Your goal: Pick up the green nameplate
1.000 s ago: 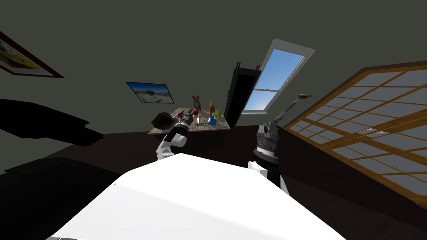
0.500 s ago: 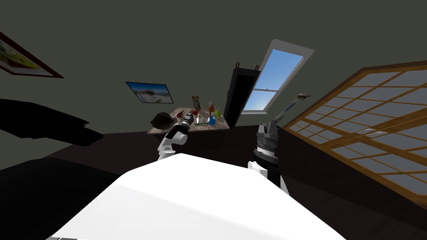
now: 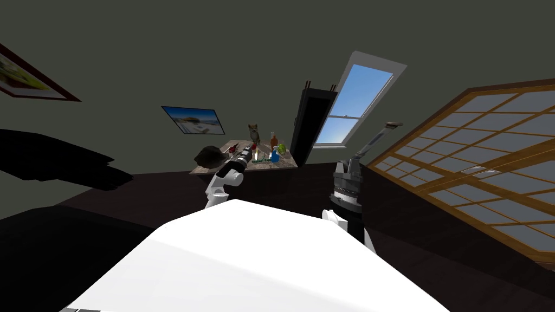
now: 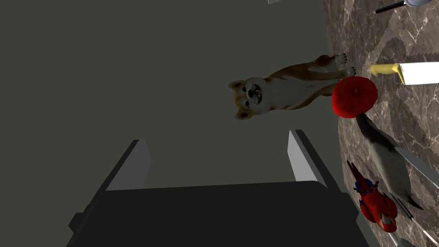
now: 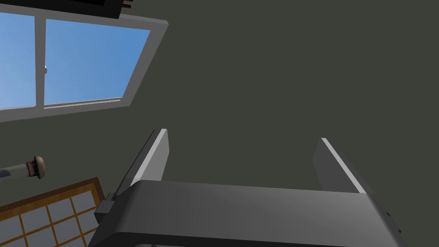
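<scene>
The green nameplate [image 3: 261, 161] is a small low strip near the front edge of the marble-topped table [image 3: 217, 167], just right of my left gripper [image 3: 250, 151]. That gripper reaches over the table's front edge. In the left wrist view the left gripper [image 4: 218, 150] is open and empty. Beyond its fingers stands a tan and white dog figure [image 4: 278, 88], with a red round thing [image 4: 354, 97] beside it. My right gripper [image 3: 347, 164] is held up to the right of the table, away from it, and stands open [image 5: 242, 156] with nothing in it.
On the table are a yellow-handled knife [image 4: 403, 73], a red parrot figure [image 4: 377, 206], a grey and white bird figure [image 4: 386, 161], an orange bottle [image 3: 274, 142], a blue bottle [image 3: 275, 156] and a dark lump [image 3: 211, 157]. A tall dark cabinet [image 3: 311, 124] stands right of the table.
My left arm has hardly moved, its gripper still over the table's front edge. The right arm has not moved.
</scene>
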